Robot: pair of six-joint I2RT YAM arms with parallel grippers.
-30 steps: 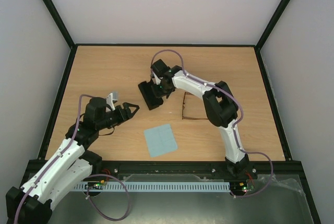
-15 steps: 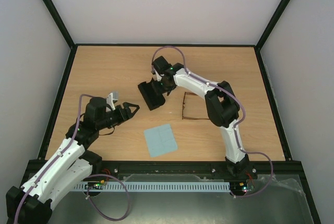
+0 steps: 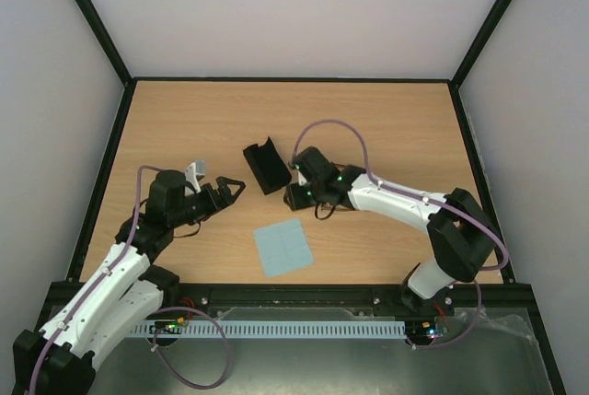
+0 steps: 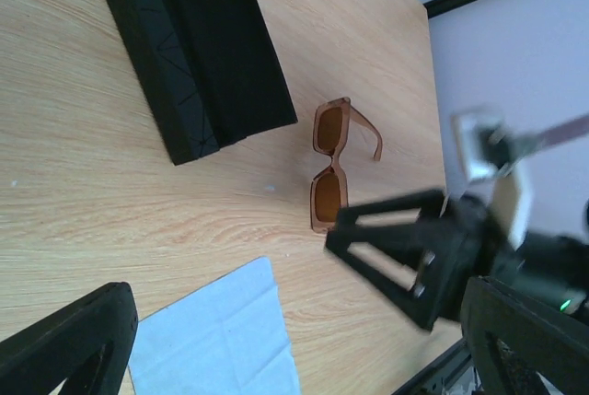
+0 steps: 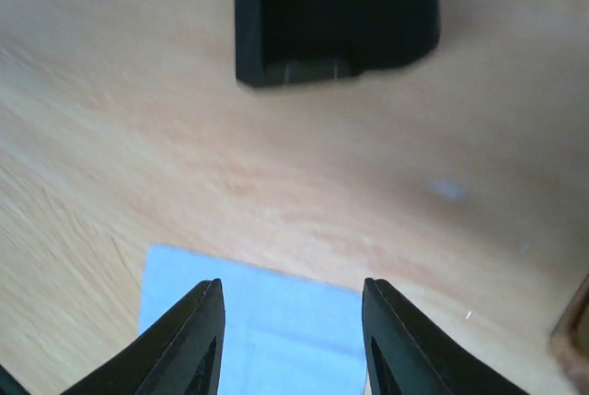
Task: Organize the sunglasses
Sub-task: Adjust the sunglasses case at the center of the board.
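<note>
Shows chunky light-brown-framed sunglasses (image 4: 329, 197) on wooden table (image 4: 110, 220) just beside open black oblong case (image 4: 198, 54), likely awaiting stowing. Finds right gripper (image 5: 293, 289) spread, empty, close by for pickup; left gripper (image 3: 232, 191) spread wide, standing off.

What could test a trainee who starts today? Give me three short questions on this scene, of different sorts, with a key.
1. True or false: the sunglasses lie inside the black case.
2. In the right wrist view, what shows between the fingers of the right gripper? A. the light blue cloth B. the sunglasses C. the black case
3. Short answer: what is the left gripper holding?

Key
1. False: they lie on the table beside it.
2. A.
3. Nothing; its jaws stand open.
</note>
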